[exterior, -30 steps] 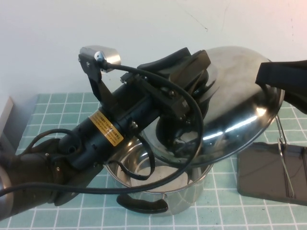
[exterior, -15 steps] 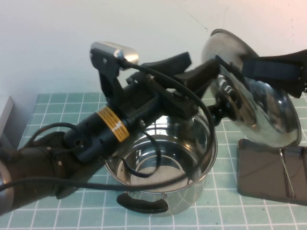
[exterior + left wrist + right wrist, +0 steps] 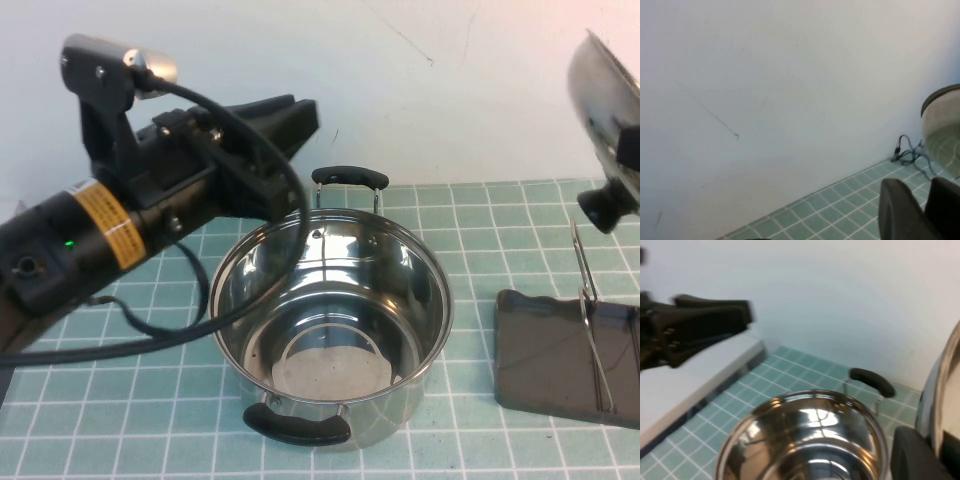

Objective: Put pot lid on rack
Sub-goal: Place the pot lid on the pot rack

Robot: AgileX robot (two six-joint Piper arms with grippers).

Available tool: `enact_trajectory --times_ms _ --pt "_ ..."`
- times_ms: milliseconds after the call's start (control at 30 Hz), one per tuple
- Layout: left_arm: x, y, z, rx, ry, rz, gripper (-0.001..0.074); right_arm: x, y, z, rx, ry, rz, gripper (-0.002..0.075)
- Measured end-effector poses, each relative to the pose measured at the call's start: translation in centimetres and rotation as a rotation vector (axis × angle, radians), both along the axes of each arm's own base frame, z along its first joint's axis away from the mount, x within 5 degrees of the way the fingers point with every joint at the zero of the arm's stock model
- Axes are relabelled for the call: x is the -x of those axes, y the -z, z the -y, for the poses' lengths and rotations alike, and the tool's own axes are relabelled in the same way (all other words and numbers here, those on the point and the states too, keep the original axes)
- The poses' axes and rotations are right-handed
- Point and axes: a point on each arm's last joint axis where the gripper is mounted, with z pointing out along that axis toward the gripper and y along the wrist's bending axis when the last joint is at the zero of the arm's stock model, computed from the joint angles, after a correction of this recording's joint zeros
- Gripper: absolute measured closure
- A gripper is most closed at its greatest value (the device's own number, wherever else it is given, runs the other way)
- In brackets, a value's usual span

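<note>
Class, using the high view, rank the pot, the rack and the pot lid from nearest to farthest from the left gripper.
1. Pot, centre, just right of the left gripper.
2. Pot lid, upper right, raised, at the right gripper.
3. Rack, lower right.

Left pincer [image 3: 285, 118] let go of pot lid [image 3: 600, 110], pulled back left, clear of pot [image 3: 330, 335]. Lid swung upright, now at right edge above rack [image 3: 565, 355].
</note>
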Motion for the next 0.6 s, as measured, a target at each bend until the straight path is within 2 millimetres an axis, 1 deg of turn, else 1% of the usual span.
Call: enact_trajectory --times_ms 33,67,100,167,300,433,600 --pt "0.3 -0.1 -0.2 -0.042 -0.014 0.006 0.0623 0.0 0.1 0.1 0.002 0.016 -0.014 0.0701" --pt "0.5 -0.3 -0.4 -0.079 -0.022 0.015 0.0662 0.0 0.1 0.2 -0.004 0.028 -0.028 0.0701" --pt "0.8 -0.5 -0.6 -0.1 -0.03 0.022 0.0687 -0.2 0.2 0.2 -0.007 0.039 -0.038 0.0701" --pt "1.1 -0.6 -0.8 -0.138 -0.035 0.028 0.0715 -0.8 0.8 0.3 -0.017 0.068 -0.065 0.0701" --pt "1.4 -0.6 -0.8 -0.169 -0.024 0.023 0.073 -2.6 2.9 0.5 -0.084 0.136 -0.145 0.0701" --pt "1.4 -0.4 -0.7 -0.188 -0.016 0.02 0.0733 -4.4 4.9 0.3 -0.137 0.149 -0.2 0.0701" --pt "1.4 -0.2 -0.8 -0.207 -0.025 0.011 0.0733 -5.8 6.1 0.2 -0.157 0.16 -0.216 0.0701"
